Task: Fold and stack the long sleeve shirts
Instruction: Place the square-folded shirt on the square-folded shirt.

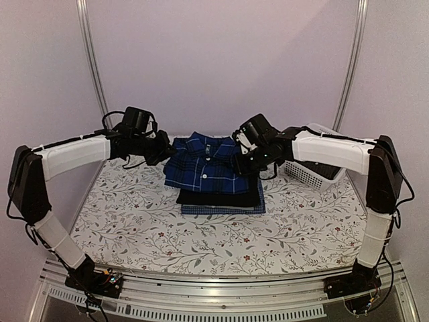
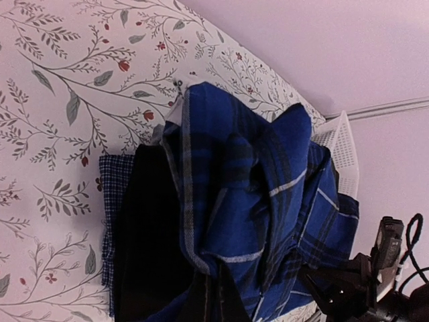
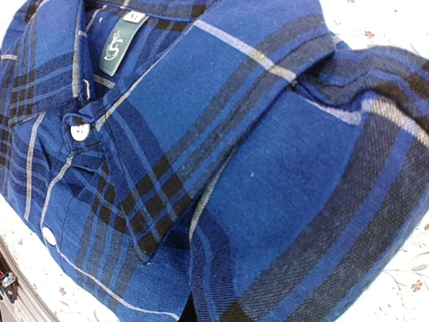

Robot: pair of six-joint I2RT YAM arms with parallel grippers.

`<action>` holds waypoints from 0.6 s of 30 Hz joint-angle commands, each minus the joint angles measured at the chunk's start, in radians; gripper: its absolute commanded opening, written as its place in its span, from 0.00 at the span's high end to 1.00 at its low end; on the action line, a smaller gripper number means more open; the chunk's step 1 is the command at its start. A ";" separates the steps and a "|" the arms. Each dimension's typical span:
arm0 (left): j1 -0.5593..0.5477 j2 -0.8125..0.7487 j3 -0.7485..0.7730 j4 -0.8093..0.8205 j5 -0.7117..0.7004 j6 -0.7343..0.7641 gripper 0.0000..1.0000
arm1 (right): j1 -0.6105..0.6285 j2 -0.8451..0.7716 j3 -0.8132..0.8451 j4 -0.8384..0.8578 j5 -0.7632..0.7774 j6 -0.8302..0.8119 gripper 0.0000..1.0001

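Observation:
Two folded long sleeve shirts lie stacked at the back middle of the table. The dark blue plaid shirt is held up above them by both my grippers, collar toward the back. Under it is the black shirt, and the fine blue check shirt is at the bottom. My left gripper is at the plaid shirt's left edge. In the left wrist view its dark fingers are shut on a bunched fold of plaid cloth. My right gripper is at the right edge, shut with plaid cloth drawn into its mostly hidden jaws.
A white plastic lattice basket stands at the back right, just behind my right forearm. The floral tablecloth covers the table. Pale walls and two metal poles close the back.

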 commanded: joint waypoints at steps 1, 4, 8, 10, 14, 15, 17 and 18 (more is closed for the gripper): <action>-0.051 0.062 0.062 0.066 0.008 -0.023 1.00 | -0.037 -0.103 -0.072 0.007 0.022 0.000 1.00; -0.079 0.104 0.085 0.067 0.007 -0.031 1.00 | -0.058 -0.124 -0.112 0.008 0.021 0.002 1.00; -0.104 0.143 0.093 0.070 0.003 -0.041 1.00 | -0.077 -0.150 -0.145 0.009 0.015 0.005 1.00; -0.108 0.152 0.087 0.072 0.003 -0.048 1.00 | -0.086 -0.151 -0.156 0.009 0.009 0.005 1.00; -0.116 0.156 0.063 0.081 -0.001 -0.060 1.00 | -0.105 -0.141 -0.175 0.014 0.003 0.005 1.00; -0.116 0.157 0.056 0.082 -0.003 -0.062 1.00 | -0.109 -0.137 -0.178 0.016 0.004 0.005 1.00; -0.116 0.161 0.044 0.084 -0.005 -0.063 1.00 | -0.113 -0.131 -0.187 0.020 -0.033 0.007 1.00; -0.116 0.164 0.041 0.082 -0.007 -0.062 1.00 | -0.115 -0.130 -0.192 0.023 -0.038 0.008 1.00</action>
